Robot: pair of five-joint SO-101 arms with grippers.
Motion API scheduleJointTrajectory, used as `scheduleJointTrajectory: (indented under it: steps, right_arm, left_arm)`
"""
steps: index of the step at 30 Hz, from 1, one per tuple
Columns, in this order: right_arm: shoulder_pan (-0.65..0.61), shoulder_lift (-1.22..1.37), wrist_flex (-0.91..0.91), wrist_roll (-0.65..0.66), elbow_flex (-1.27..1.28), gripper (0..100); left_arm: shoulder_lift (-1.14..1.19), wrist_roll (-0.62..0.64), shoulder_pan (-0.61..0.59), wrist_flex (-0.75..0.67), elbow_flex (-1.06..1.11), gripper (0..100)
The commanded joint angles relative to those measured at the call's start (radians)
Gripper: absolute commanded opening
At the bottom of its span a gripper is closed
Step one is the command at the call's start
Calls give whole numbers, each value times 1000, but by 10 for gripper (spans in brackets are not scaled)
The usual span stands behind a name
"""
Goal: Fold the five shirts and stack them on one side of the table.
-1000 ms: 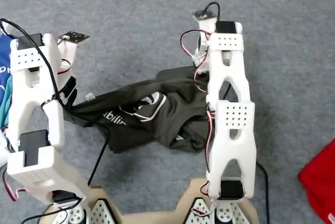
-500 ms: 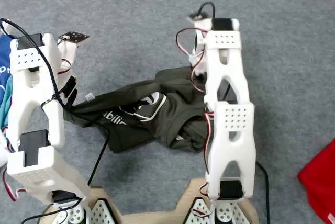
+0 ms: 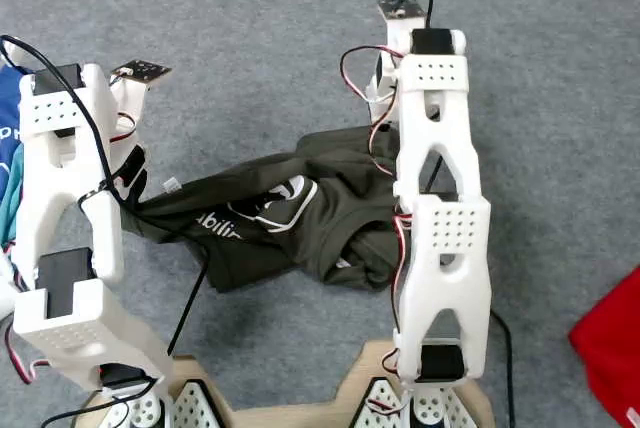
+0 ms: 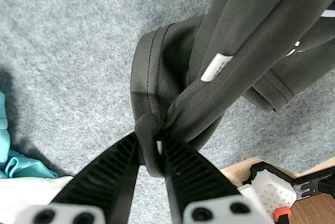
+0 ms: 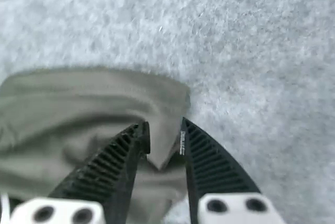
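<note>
**Robotics lab or workshop bench**

A surface (image 3: 250, 28) covered in grey, felt-like matting carries two white hobby-built robot arms, the left arm (image 3: 55, 183) and the right arm (image 3: 450, 238). Their plastic shells are dotted with holes, with motors showing and loose red, white and black wires (image 3: 360, 78). Both stand on a cut plywood base (image 3: 290, 416) at the near edge. A dark shirt (image 3: 300, 218), a red shirt (image 3: 610, 348) and a blue shirt (image 3: 7, 153) lie on the matting.

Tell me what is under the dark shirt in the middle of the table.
Grey table cover shows around the dark shirt, so it lies on that. Anything beneath its bunched folds is hidden. The left gripper pinches one edge.
</note>
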Motion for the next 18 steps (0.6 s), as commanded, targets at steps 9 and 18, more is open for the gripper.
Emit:
scheduleJointTrajectory:
  steps: [9, 18]
  right_arm:
    - [19, 51, 49, -68, -163, 108]
    - [65, 90, 21, -84, -176, 109]
  left_arm:
    - [-50, -3, -9, 11, -2, 19]
    - [-50, -3, -8, 11, -2, 19]
